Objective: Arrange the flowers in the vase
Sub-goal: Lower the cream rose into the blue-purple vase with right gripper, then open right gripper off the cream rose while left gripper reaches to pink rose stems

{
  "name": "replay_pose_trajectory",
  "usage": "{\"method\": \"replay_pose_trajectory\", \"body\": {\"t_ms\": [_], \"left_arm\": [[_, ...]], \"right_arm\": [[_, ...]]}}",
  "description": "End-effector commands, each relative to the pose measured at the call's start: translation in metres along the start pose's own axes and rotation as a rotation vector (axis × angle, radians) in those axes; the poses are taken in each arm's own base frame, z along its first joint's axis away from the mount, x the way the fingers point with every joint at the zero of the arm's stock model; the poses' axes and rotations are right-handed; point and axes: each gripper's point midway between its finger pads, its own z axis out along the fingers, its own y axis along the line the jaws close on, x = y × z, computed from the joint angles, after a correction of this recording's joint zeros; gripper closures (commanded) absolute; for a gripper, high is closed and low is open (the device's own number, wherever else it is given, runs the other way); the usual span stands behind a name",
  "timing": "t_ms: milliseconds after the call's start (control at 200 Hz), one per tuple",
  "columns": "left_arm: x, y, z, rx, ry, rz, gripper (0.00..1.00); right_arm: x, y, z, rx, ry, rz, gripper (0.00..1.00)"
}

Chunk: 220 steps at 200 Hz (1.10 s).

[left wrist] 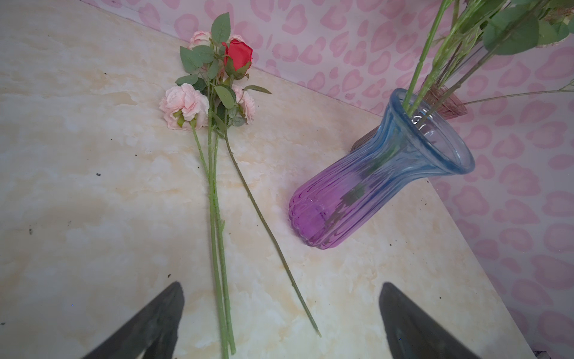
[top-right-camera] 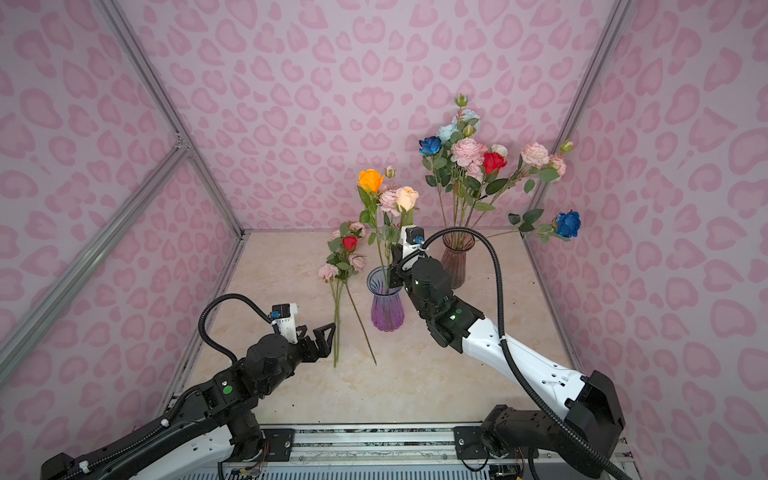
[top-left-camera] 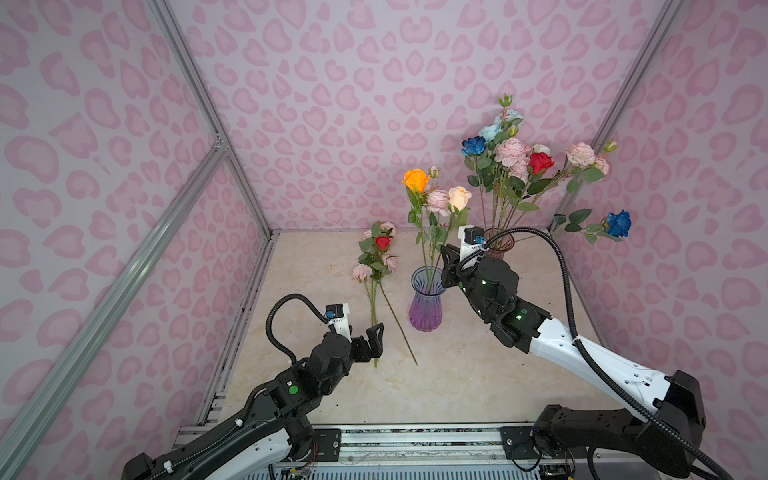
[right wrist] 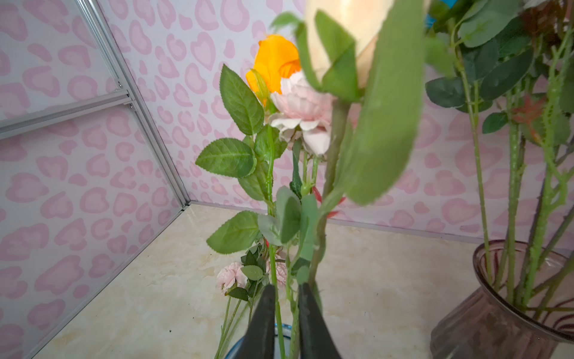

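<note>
Left hand (left wrist: 281, 289) is seen fully open over the cut ends of flowers (left wrist: 214, 199) laid on the desk (left wrist: 93, 174) beside the blue-purple vase (left wrist: 357, 199). Light, springy, they are best pinched low, clear of leaves. Right hand (right wrist: 287, 290) is set narrowly about stems (right wrist: 271, 174) in that vase; grip cannot be confirmed.

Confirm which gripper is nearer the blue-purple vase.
Right. The right gripper sits just above the mouth of the blue-purple vase, jaws among its standing stems. The left gripper hangs off to the vase's left, over the lower ends of the loose flowers.
</note>
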Motion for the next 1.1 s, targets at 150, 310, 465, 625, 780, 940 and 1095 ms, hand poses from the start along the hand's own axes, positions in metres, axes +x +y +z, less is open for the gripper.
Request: {"method": "replay_pose_trajectory", "body": {"t_ms": [150, 310, 465, 625, 780, 940, 1095], "left_arm": [[-0.004, 0.000, 0.001, -0.003, -0.022, -0.016, 0.01], [-0.003, 0.000, 0.004, -0.013, -0.015, -0.011, 0.01], [-0.001, 0.002, 0.008, -0.037, -0.005, -0.008, 0.00], [0.002, 0.022, 0.014, -0.169, -0.001, -0.017, 0.04], [0.014, 0.030, 0.026, -0.225, 0.061, -0.012, 0.18], [0.022, 0.028, 0.045, -0.228, 0.151, 0.028, 0.40], [0.030, 0.042, 0.070, -0.286, 0.269, 0.051, 0.58]], "right_arm": [[0.003, 0.001, -0.007, -0.021, 0.013, 0.003, 0.83], [0.001, 0.007, -0.017, -0.048, 0.013, 0.000, 0.83], [-0.006, 0.020, -0.031, -0.088, 0.002, -0.015, 0.83], [-0.014, 0.035, -0.052, -0.126, -0.026, -0.035, 0.82], [-0.010, 0.036, -0.067, -0.122, -0.031, -0.041, 0.82], [0.006, 0.026, -0.076, -0.098, -0.015, -0.024, 0.82], [0.024, 0.014, -0.081, -0.066, 0.010, -0.010, 0.83]]}}
